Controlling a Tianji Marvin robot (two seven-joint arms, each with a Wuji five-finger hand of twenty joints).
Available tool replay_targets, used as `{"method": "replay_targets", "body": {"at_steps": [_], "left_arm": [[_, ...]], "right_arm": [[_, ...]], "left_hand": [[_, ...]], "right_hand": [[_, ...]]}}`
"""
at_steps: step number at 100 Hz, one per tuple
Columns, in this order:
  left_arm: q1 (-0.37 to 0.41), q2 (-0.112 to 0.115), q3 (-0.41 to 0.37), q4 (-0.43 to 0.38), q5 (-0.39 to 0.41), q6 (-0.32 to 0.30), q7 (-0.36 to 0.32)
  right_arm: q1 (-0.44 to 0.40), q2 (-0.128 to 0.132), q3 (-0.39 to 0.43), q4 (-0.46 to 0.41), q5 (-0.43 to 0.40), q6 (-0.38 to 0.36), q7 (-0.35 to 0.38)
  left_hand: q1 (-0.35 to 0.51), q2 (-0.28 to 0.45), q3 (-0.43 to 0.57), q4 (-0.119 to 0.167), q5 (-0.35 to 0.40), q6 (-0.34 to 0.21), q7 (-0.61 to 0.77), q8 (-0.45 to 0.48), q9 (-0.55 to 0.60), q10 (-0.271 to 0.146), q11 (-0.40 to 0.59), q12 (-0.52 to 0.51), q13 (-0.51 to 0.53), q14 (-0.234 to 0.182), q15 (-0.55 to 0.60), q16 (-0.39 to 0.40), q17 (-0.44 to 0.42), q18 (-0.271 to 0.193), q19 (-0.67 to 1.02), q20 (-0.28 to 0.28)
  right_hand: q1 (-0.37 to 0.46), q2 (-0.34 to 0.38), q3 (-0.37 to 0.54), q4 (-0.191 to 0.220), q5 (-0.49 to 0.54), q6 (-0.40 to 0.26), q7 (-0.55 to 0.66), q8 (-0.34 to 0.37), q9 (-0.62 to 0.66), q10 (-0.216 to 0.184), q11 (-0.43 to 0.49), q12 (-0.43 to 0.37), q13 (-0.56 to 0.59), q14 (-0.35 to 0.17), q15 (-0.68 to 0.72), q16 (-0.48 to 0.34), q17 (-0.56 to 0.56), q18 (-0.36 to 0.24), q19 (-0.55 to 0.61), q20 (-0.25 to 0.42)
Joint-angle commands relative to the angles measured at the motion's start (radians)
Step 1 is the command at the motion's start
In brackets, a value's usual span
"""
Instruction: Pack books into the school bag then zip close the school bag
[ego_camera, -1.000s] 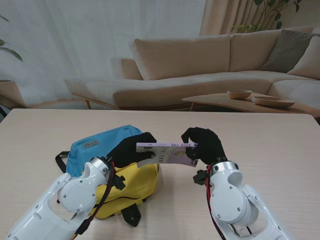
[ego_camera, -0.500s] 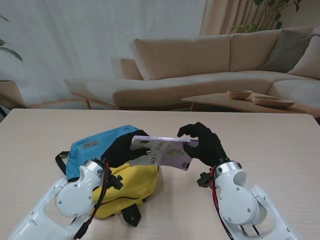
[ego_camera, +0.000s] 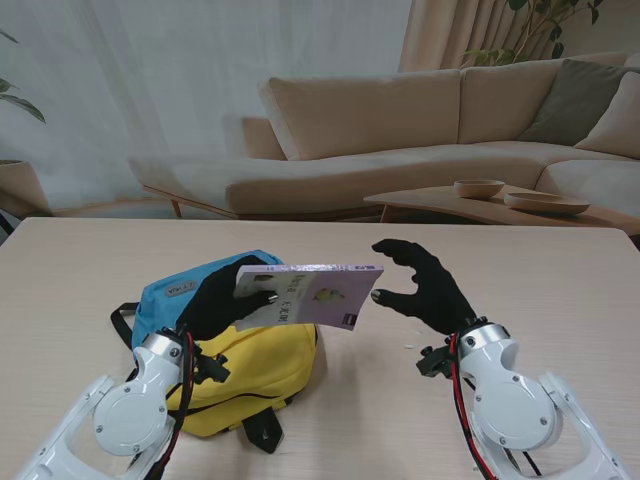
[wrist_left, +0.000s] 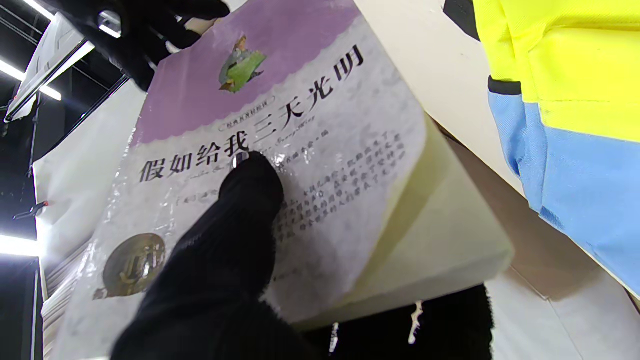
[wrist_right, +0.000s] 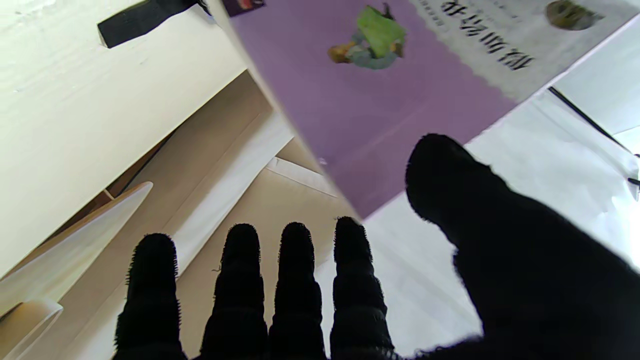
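Note:
A blue and yellow school bag (ego_camera: 255, 370) lies on the table's left half, in front of my left arm. My left hand (ego_camera: 225, 300) is shut on a paperback book (ego_camera: 310, 293) with a purple and white cover, held in the air above the bag's far right corner. In the left wrist view the thumb (wrist_left: 235, 220) presses the book's cover (wrist_left: 280, 130), with the bag (wrist_left: 575, 100) beside it. My right hand (ego_camera: 420, 285) hovers open just right of the book, fingers curled and apart from it. The right wrist view shows the book (wrist_right: 380, 85) beyond the fingertips (wrist_right: 295, 245).
A black strap (ego_camera: 262, 432) trails from the bag's near side toward me. The light wood table (ego_camera: 560, 280) stretches wide to the right. A sofa and a low table with bowls stand beyond the table's far edge.
The right hand let go of the book and drew back to the right, opening. The left hand alone now carries the book, shifted left over the bag.

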Motion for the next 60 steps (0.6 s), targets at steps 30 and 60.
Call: {"method": "replay_targets", "body": {"at_steps": [30,60], "left_arm": [[-0.006,-0.013,0.01,-0.032,-0.127,0.0,-0.031],[-0.055,-0.009,0.04,-0.023,-0.252,0.022,-0.106]], "right_arm": [[0.012,-0.031,-0.054,0.103,0.208,-0.083,-0.033],[0.033,-0.056,-0.111,0.138,0.375,-0.166,-0.086]], "left_hand": [[0.115,0.127,0.174,0.03,0.135,-0.127,0.271,0.182,0.069,-0.057,0.176,0.057,0.037,0.016,0.054,0.019,-0.006,0.035,0.035,0.041],[0.118,0.129,0.167,0.031,0.133,-0.127,0.268,0.181,0.067,-0.058,0.171,0.055,0.032,0.019,0.047,0.018,-0.011,0.033,0.031,0.042]], "right_hand": [[-0.018,-0.043,0.0,-0.055,-0.063,0.035,0.014,-0.02,-0.059,0.009,0.026,-0.001,-0.03,-0.044,-0.01,-0.018,0.036,-0.072,0.004,-0.016],[0.023,-0.091,0.085,-0.074,0.01,0.032,0.072,-0.036,0.047,0.014,0.047,0.006,0.105,-0.022,0.054,0.0,0.164,-0.099,0.114,0.021]]}}
